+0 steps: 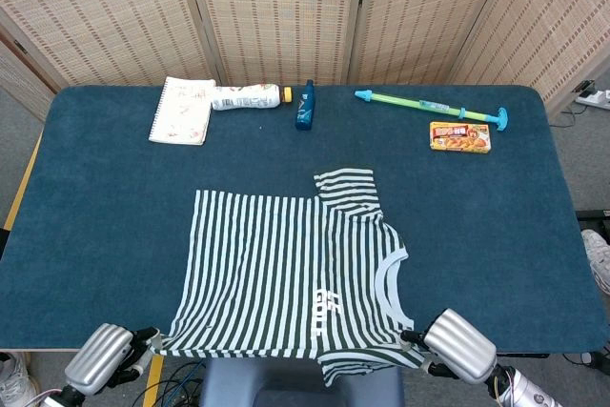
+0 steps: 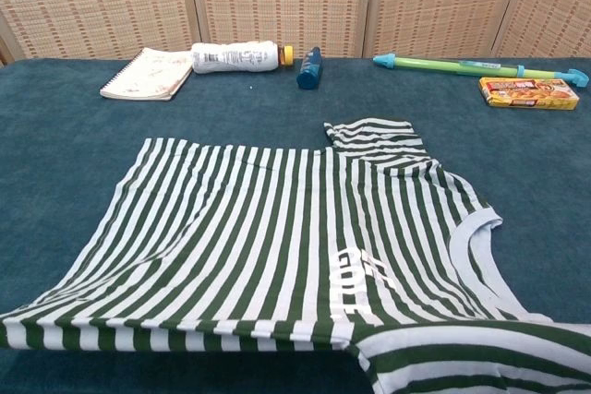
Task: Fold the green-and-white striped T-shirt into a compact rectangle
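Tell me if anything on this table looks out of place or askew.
The T-shirt lies sideways, its near edge pulled off the table front by the left hand and right hand; one sleeve is bunched. At the back, the white bottle lies on its side beside the notebook.

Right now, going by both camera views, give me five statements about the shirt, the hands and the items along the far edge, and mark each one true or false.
1. The left hand grips the striped T-shirt at its near corner. True.
2. The right hand is resting on the orange box. False: it holds the shirt's near edge, far from the box.
3. The white bottle lies on its side beside the notebook. True.
4. The shirt's collar points toward the notebook. False: it faces the robot's right.
5. The water gun lies on the shirt. False: it lies near the table's far edge.
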### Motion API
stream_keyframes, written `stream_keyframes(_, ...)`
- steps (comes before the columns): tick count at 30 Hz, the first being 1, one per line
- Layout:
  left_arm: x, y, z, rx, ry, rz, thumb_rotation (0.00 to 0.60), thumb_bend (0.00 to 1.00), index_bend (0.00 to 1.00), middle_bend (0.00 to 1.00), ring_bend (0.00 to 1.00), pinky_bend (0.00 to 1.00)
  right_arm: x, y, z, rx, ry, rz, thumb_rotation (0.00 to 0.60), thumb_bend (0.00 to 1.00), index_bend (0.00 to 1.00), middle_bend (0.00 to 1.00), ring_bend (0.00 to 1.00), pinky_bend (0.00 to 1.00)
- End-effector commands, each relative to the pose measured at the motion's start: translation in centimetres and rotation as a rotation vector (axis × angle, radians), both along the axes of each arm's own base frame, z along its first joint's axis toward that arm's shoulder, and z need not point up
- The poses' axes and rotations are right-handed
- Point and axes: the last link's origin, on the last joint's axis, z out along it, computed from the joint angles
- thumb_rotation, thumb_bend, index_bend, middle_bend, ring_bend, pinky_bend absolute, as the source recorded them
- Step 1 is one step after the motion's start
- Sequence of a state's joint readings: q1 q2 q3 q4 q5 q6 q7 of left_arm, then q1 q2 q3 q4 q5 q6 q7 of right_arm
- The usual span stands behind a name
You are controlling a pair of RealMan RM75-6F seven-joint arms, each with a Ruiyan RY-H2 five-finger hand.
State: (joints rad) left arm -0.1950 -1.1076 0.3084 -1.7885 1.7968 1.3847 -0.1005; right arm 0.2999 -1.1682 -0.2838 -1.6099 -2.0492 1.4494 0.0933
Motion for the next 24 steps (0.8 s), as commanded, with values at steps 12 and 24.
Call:
stream_keyframes(12,-0.3,-2.1,0.6,-0.088,0.002,0.013,0.6,0.57,0.58,0.97,0.9,1.0,-0.1,0.4,0.9,0.108,0.003,-0.009,0.6,0.45,0.73,1.0,1.0,1.0)
stream_keyframes(24,-0.2,2.9,-0.8,-0.019,0.103,-0.061,0.6,0.57,0.58,0.97,0.89,1.0,0.3,-1.0,0.1,0.054,0.015,-0.086,0.6,0.46,0.73,1.0,1.0,1.0)
